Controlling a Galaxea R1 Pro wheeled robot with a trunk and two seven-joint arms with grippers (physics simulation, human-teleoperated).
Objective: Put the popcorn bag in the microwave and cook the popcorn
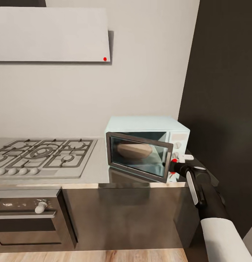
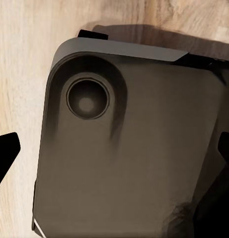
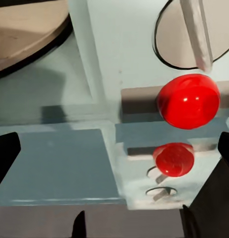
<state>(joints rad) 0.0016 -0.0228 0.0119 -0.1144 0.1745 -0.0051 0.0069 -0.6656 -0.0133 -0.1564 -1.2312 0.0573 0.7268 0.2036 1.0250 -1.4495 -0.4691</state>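
The microwave (image 1: 148, 145), a small pale mint-blue box, sits upright at the far right end of the glossy grey countertop (image 1: 93, 171), its dark glass door (image 1: 138, 156) swung partly open toward 7 o'clock. Through that glass, a tan-brown rounded shape sits inside the cavity: the turntable plate (image 1: 134, 150), resting on the oven floor. At 3 o'clock of the door, the control panel (image 3: 144, 74) shows a pale round knob (image 3: 193, 32) above a glossy red round button (image 3: 189, 100), whose reflection gleams on the countertop below.
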